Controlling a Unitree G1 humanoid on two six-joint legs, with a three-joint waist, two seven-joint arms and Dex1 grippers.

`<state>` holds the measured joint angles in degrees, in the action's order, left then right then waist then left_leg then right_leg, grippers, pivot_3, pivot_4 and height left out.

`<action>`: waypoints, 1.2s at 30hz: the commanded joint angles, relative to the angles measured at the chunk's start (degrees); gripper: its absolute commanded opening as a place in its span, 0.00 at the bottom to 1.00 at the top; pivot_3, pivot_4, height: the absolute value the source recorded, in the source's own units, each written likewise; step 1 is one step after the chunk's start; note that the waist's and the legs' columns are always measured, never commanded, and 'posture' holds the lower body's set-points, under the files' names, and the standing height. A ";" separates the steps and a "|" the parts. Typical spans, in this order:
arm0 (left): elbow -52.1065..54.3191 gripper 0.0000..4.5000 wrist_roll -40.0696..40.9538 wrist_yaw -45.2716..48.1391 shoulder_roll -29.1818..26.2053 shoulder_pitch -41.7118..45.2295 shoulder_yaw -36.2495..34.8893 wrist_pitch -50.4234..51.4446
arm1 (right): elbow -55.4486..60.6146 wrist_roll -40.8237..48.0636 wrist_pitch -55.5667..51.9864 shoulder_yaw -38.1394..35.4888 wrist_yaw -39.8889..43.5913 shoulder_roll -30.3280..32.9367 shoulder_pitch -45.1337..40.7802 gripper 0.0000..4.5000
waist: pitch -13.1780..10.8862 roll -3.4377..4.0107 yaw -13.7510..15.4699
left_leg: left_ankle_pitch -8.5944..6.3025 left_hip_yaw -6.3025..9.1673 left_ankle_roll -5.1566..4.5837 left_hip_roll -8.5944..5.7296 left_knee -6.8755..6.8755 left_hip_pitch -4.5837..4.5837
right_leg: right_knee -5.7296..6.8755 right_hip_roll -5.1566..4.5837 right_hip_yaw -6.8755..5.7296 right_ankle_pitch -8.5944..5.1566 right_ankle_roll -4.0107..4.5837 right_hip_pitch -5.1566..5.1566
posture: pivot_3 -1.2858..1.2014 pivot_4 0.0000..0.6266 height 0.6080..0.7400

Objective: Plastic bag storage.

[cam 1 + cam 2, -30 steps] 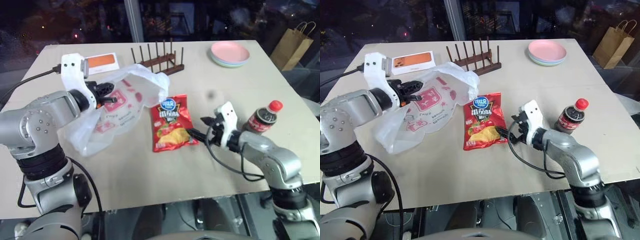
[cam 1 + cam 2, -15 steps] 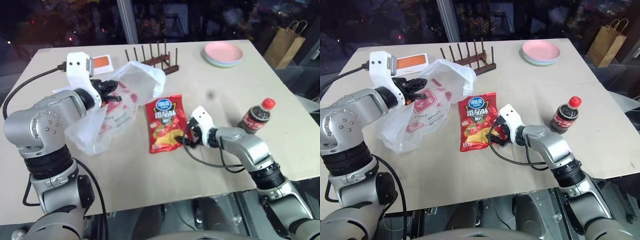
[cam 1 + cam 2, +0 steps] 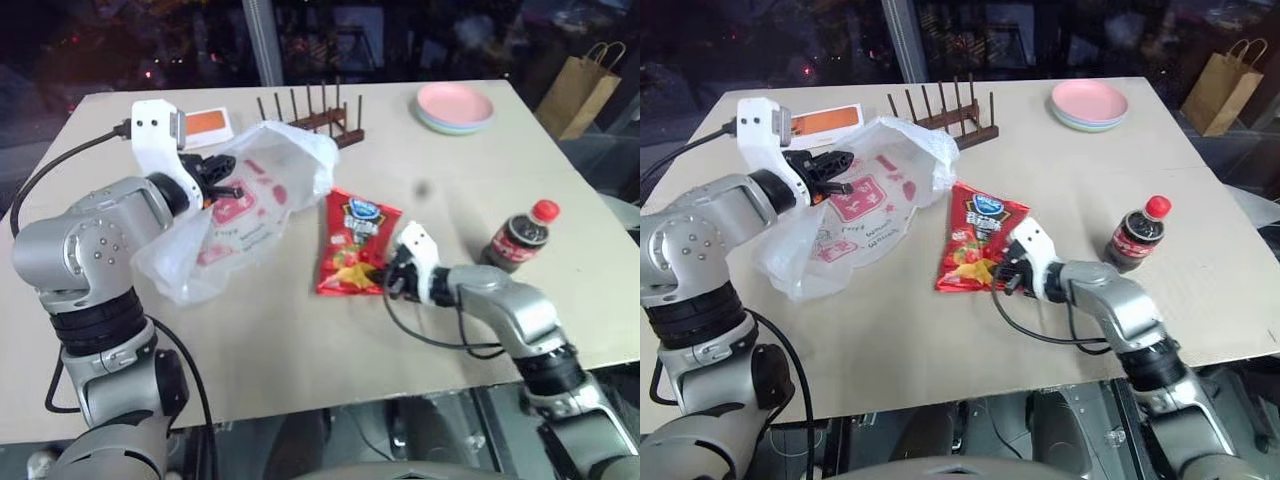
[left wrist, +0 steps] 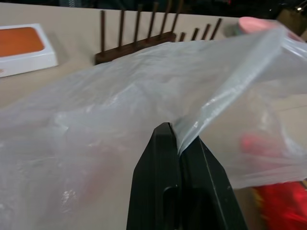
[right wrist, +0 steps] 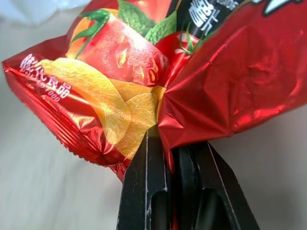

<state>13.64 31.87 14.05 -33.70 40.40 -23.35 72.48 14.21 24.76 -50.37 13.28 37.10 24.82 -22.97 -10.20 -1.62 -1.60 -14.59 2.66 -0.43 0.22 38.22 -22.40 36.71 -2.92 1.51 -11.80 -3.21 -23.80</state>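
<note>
Left eye view is giving me the plastic bag (image 3: 235,215) lying on the left half of the table (image 3: 300,330), its far edge being lifted off the surface. My left gripper (image 3: 228,190) is clamping that raised edge; in the left wrist view I am seeing the two black fingers (image 4: 160,187) pressed together with a fold of the translucent film caught between them. The bag's mouth is gaping toward the right, and the red printed marks are showing through the crinkled film.

Just to the right of the bag, the red chip packet (image 3: 355,245) is sitting tilted, its far end leaning away from the bag's opening. My right gripper (image 3: 390,280) is pinching the packet's near right corner; in the right wrist view I am watching the fingers (image 5: 144,191) closed on the crumpled foil edge.

Farther right, well apart from the packet, a small cola bottle (image 3: 522,238) with a red cap is standing upright. At the far side of the table, a wooden dish rack (image 3: 310,115) is standing just beyond the bag, with a white and orange box (image 3: 205,126) to its left and a stack of pastel plates (image 3: 457,106) to its right. A brown paper bag (image 3: 580,85) is standing beyond the table's far right corner.
</note>
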 commanded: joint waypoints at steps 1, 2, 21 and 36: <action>-0.56 0.00 -1.42 1.32 -1.24 1.55 3.22 -4.02 | 12.71 5.88 -3.15 -3.83 5.25 6.13 1.46 0.01 | -0.02 0.02 0.11 | 0.00 0.03 0.00 -0.02 0.00 -0.08 | -0.01 -0.03 -0.02 0.00 0.00 -0.07 | 0.52 0.24 1.00; -1.07 0.00 -2.21 1.49 -1.34 1.72 4.62 -5.18 | 15.77 7.21 -3.44 -4.18 6.79 8.26 2.02 0.01 | -0.03 0.03 0.20 | 0.00 0.05 0.00 -0.03 0.02 -0.16 | -0.03 -0.04 -0.04 0.00 0.00 -0.11 | 0.52 0.24 1.00; 2.72 0.00 9.05 17.10 -3.33 2.89 11.14 -0.64 | -2.63 -4.17 5.66 14.97 14.88 10.43 -19.54 0.01 | -0.11 0.06 0.40 | 0.00 0.16 -0.01 0.00 0.02 -0.30 | -0.21 -0.02 -0.23 -0.01 -0.01 -0.12 | 0.52 0.24 1.00; 8.59 0.00 20.50 19.43 -4.32 -2.51 10.89 8.13 | -8.15 -4.99 6.86 9.43 20.94 6.88 -23.39 0.01 | -0.17 0.16 0.72 | 0.00 0.15 0.00 -0.02 -0.03 -0.55 | -0.10 -0.05 -0.22 -0.01 0.00 -0.43 | 0.52 0.24 1.00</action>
<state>21.77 49.99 34.36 -39.21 35.96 -10.88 79.30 4.90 18.77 -41.25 25.55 60.67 34.11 -43.98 -10.37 -1.46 -0.89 -14.59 2.82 -0.43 0.21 38.20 -22.93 36.63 -2.96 1.30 -11.81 -3.21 -24.23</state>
